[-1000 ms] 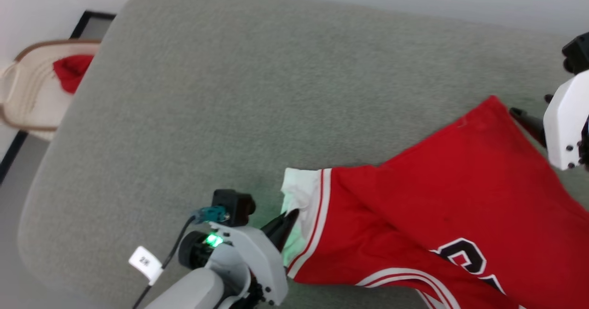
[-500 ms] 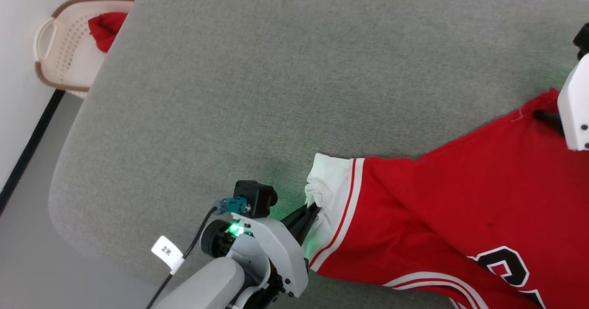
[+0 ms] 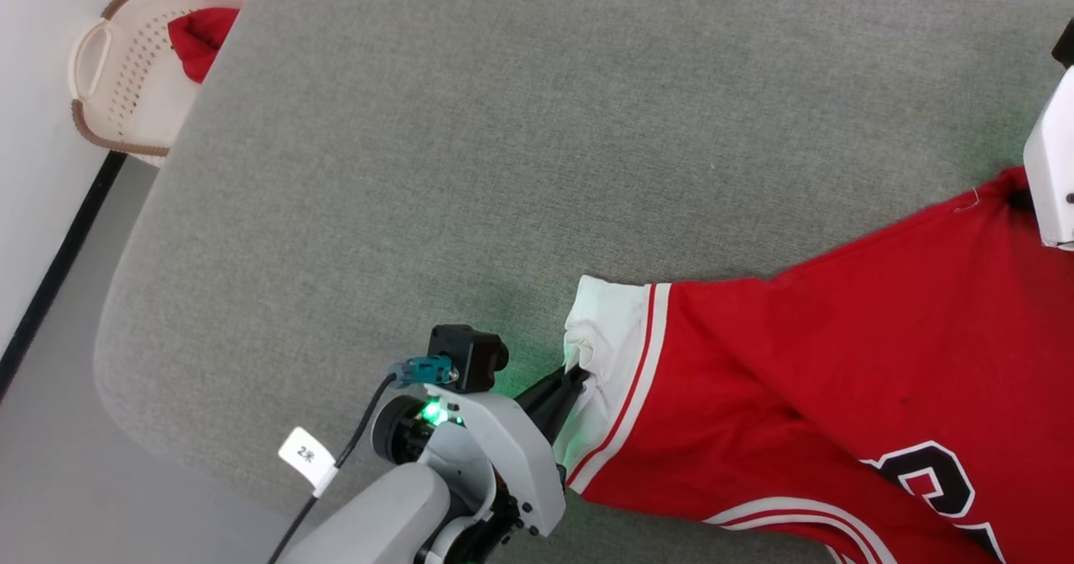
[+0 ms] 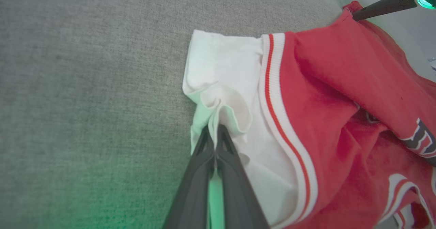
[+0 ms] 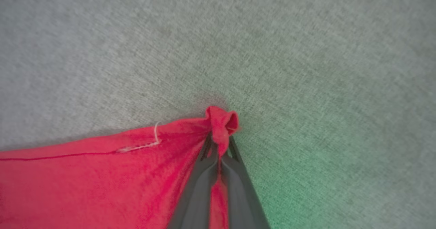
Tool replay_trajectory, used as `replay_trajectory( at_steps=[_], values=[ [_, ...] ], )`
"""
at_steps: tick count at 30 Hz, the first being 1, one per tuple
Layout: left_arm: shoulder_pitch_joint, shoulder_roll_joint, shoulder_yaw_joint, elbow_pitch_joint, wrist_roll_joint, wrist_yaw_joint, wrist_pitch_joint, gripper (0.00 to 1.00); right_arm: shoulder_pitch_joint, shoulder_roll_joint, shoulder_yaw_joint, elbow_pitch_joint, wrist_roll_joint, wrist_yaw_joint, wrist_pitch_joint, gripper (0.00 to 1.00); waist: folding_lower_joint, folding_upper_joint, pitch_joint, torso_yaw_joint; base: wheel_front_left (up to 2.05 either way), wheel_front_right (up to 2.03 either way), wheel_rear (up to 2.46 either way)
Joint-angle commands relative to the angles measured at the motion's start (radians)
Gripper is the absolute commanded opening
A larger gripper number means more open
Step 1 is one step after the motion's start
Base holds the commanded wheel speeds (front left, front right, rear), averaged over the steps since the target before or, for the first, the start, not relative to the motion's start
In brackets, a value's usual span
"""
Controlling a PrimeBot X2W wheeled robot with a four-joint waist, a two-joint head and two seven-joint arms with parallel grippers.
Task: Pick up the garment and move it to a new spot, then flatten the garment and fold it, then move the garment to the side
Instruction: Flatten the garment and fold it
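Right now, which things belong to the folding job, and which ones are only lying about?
For the job: garment; left hand, shut on its white sleeve; right hand, shut on a red corner.
Lying about: cream basket; red cloth in it.

- A grey, woven-fabric surface (image 3: 419, 169) with a rounded corner spans most of the head view.
- A green glow (image 4: 102, 195) tints part of it.
- Smooth grey floor (image 3: 59, 480) lies beside it.
- A white wall (image 3: 25, 211) meets the floor at a black strip (image 3: 63, 266).
- A cream perforated basket (image 3: 126, 77) with a brown rim holds a red cloth (image 3: 197, 39).
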Motion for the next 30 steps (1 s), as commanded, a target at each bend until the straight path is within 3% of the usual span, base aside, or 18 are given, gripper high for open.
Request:
replay_trajectory(
  at_steps=[1,9,20,25,30],
  values=[
    [-0.004,-0.001,0.001,0.010,-0.005,0.001,-0.001,0.00,0.077,0.012,0.039,0.050,0.000,-0.001,0.009,0.00,0.0000,0.0000,-0.005,-0.005,0.00,0.00,0.00],
    [-0.037,0.047,0.009,-0.012,0.000,0.003,0.037,0.00,0.013,0.036,0.033,0.039,0.019,-0.001,-0.053,0.00,0.0000,0.0000,-0.050,-0.048,0.00,0.00,0.00],
    [-0.215,0.233,0.042,-0.119,0.010,0.000,0.261,0.00,-0.077,0.063,0.036,-0.028,0.059,-0.001,-0.171,0.00,0.0000,0.0000,-0.165,-0.145,0.00,0.00,0.00],
    [-0.357,0.300,0.071,-0.099,0.019,-0.028,0.354,0.00,-0.113,0.077,0.034,-0.053,0.063,-0.001,-0.263,0.00,0.0000,0.0000,-0.220,-0.193,0.00,0.00,0.00],
    [-0.536,0.311,0.092,-0.014,0.040,-0.070,0.417,0.00,-0.168,0.083,0.042,-0.065,0.046,-0.001,-0.338,0.00,0.0000,0.0000,-0.265,-0.235,0.00,0.00,0.00]
  ],
)
